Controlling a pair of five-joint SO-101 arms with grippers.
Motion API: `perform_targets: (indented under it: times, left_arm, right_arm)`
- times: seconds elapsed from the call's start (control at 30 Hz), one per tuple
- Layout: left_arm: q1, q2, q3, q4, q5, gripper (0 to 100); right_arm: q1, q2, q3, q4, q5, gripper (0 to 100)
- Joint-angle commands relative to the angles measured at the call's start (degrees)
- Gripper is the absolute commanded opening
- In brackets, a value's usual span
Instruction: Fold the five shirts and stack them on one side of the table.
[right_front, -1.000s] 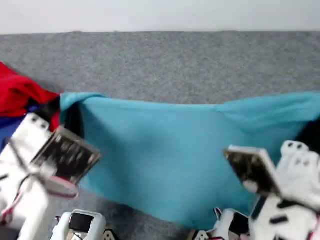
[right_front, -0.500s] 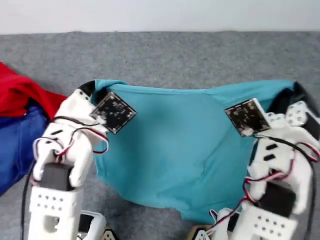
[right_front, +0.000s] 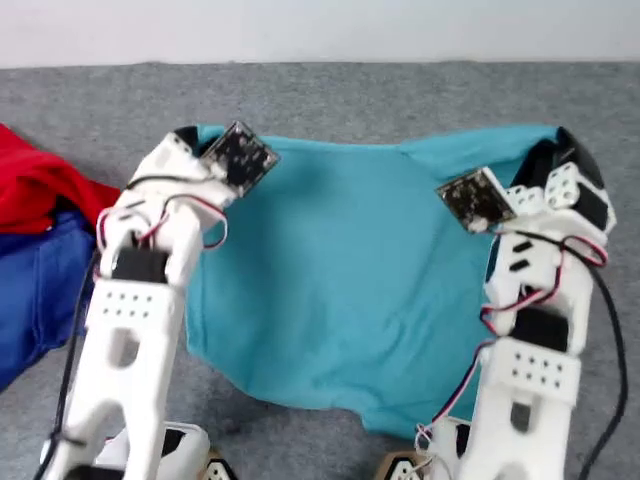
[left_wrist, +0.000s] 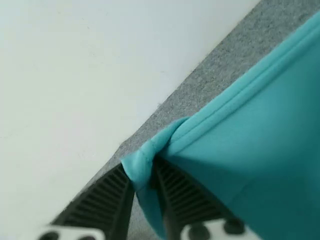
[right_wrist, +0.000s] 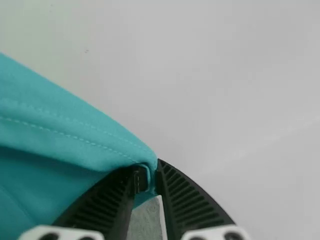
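Teal shirt (right_front: 340, 280) stretched smooth; left gripper (left_wrist: 142, 175), right gripper (right_wrist: 146, 180) clamp hem corners.

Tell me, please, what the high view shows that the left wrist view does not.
High view: the red shirt and blue shirt heaped at the table's edge, and the right end effector at a far corner of the teal shirt. Left wrist view: the left end effector's ribbed fingers pinched shut on the hem. Both: the teal shirt and grey table.
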Motion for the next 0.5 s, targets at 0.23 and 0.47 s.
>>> perform_targets:
  times: [0.23,0.47]
  left_arm:
    - [1.23,20.66,-19.56,-1.49,-0.62,1]
    - [2.02,34.64,-30.99,-1.49,-0.62,1]
  right_arm:
    - [1.19,18.77,-14.77,-10.68,0.26,1.0]
    - [1.1,30.2,-24.26,-10.95,0.26,1.0]
